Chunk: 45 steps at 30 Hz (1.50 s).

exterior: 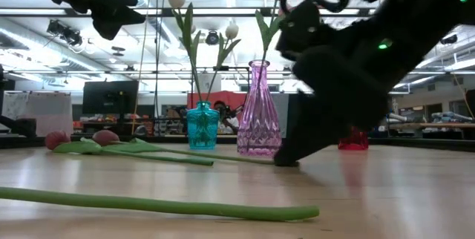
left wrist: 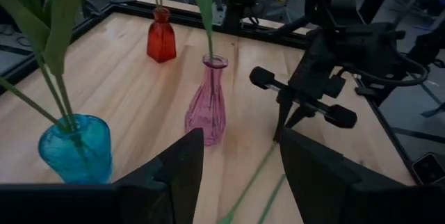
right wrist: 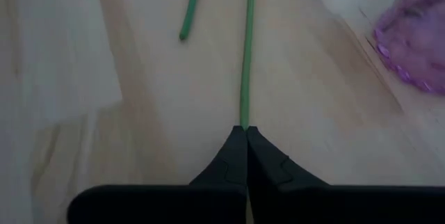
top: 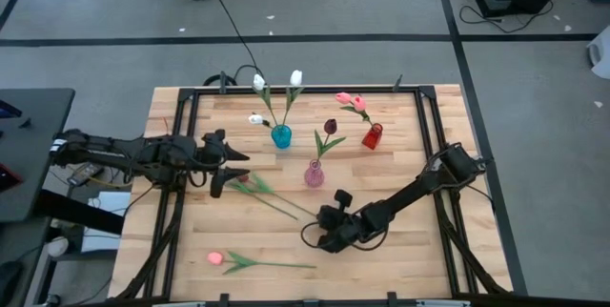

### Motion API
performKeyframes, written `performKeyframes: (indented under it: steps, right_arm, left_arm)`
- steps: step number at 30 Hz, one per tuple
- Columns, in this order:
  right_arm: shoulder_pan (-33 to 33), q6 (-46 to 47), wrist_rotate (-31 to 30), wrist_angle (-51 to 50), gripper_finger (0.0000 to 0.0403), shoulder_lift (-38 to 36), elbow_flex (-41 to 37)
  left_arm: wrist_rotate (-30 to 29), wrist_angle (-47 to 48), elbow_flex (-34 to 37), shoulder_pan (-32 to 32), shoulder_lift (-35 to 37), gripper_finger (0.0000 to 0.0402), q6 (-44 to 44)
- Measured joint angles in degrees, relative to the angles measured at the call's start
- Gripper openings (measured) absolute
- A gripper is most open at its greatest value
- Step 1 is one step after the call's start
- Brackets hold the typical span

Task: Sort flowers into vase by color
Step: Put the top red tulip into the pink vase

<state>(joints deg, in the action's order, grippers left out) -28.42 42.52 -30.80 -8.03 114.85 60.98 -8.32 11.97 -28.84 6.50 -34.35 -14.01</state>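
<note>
Two maroon tulips (top: pixel 250 185) lie on the table, heads (exterior: pixel 104 136) toward the left and stems running to the right and near side. My right gripper (top: pixel 313 231) is low at their stem ends and shut on one stem (right wrist: pixel 245 78); the other stem's end (right wrist: pixel 183 35) lies free beside it. My left gripper (left wrist: pixel 240 175) is open, raised above the maroon heads. A pink tulip (top: pixel 215 259) lies near the near edge. White tulips stand in the blue vase (top: pixel 281 136), a maroon one in the pink vase (top: pixel 314 174), and pink ones in the red vase (top: pixel 372 136). My right gripper pinches the free end of one maroon tulip's stem (right wrist: pixel 244 121) between its two fingertips (right wrist: pixel 233 156). The fingers slant down from the table's right side and lie in line with the stem. The stem lies flat on the table ahead of them.
The three vases stand in a row toward the far side, the pink vase (left wrist: pixel 206 109) closest to my right gripper. A black frame rail (top: pixel 426 135) borders the table. Bare wood lies between the pink tulip's stem (exterior: pixel 163 206) and the maroon stems.
</note>
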Motion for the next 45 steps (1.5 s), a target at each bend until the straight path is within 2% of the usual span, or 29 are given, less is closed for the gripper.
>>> performKeyframes:
  steps: [3, 8, 17, 25, 32, 38, 45]
  right_arm:
    - [-0.44, -0.08, -1.91, -4.15, 0.0002, -3.35, -0.47]
    - [-0.70, -1.12, -9.92, -5.05, 0.0002, -9.78, -0.23]
    - [-0.77, -8.02, -18.04, -1.60, 0.0001, -15.86, -0.19]
    - [-1.14, -20.90, -26.94, 12.87, 0.0000, -15.65, -0.12]
    - [-1.33, -31.52, -26.25, 25.84, 0.0000, -15.54, -0.10]
    - [-1.33, -34.14, -24.91, 28.12, 0.0000, -15.54, -0.08]
    - [-1.33, -34.46, -24.62, 28.10, 0.0000, -15.54, -0.03]
  left_arm:
    - [-0.01, -0.52, 0.00, 0.75, -0.06, 0.0197, -1.22]
    - [0.00, -5.64, 2.14, 2.81, -1.90, 0.0197, -3.88]
    - [0.02, -26.09, 13.22, 5.59, -7.14, 0.0197, -9.90]
    - [0.09, -49.62, 20.77, 6.66, -14.42, 0.0197, -14.76]
    - [-1.46, -62.36, 20.95, 6.76, -19.36, 0.0197, -13.29]
    - [-1.86, -75.64, 20.86, 6.74, -22.41, 0.0197, -8.97]
    - [-2.39, -76.74, 17.09, 6.69, -22.71, 0.0197, -3.50]
